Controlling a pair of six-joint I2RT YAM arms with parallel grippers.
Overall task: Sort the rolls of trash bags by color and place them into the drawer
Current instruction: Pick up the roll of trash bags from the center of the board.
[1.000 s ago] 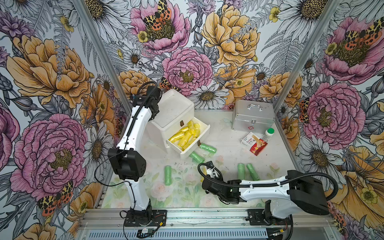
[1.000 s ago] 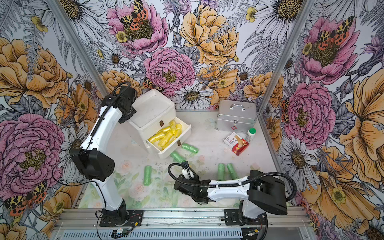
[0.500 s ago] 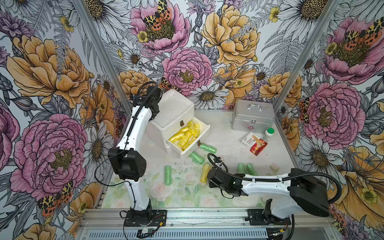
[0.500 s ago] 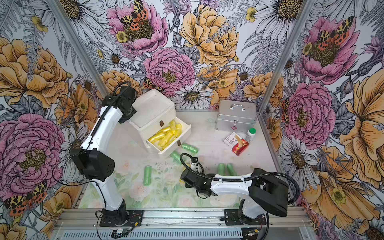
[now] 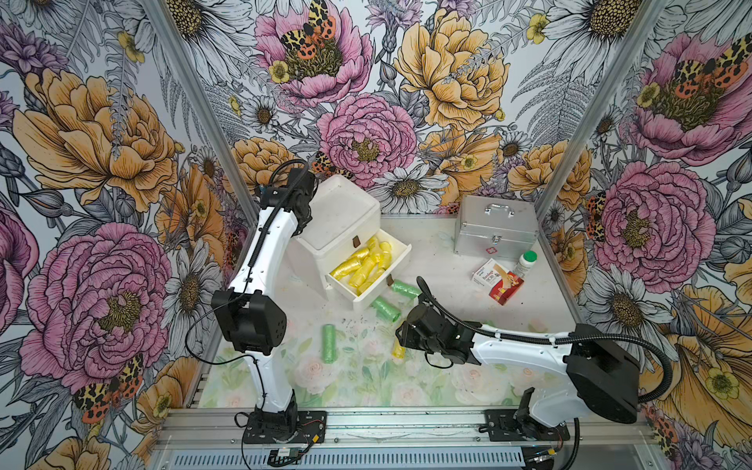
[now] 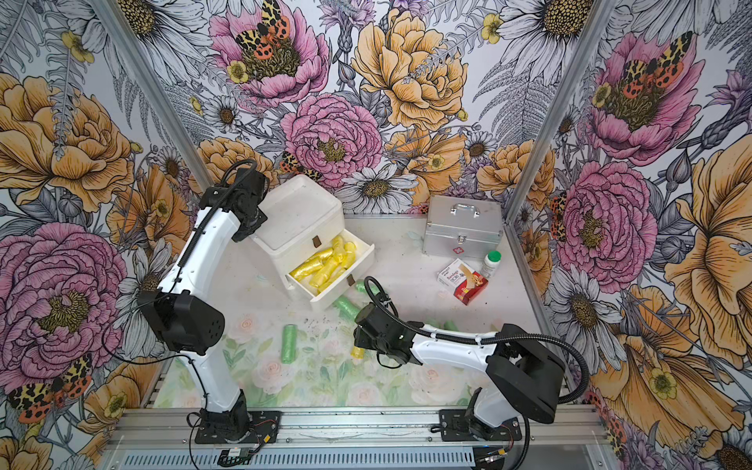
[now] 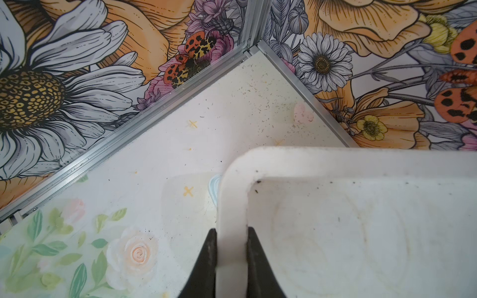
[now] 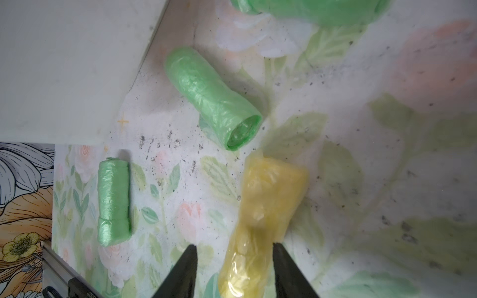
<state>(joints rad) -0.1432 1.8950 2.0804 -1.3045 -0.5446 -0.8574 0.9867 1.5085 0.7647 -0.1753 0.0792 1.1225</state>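
Near the drawer front, right claw stood open astride a yellow roll.
Left claw gripped the chest rim.

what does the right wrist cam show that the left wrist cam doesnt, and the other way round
Only the right wrist view: the open right gripper straddling a yellow roll, two whole green rolls, and the edge of a third green roll.
Only the left wrist view: the left gripper shut on the raised top rim of the drawer chest, and a corner of the aluminium frame.
Both: the floral table mat, white plastic of the chest, and the flowered wallpaper.
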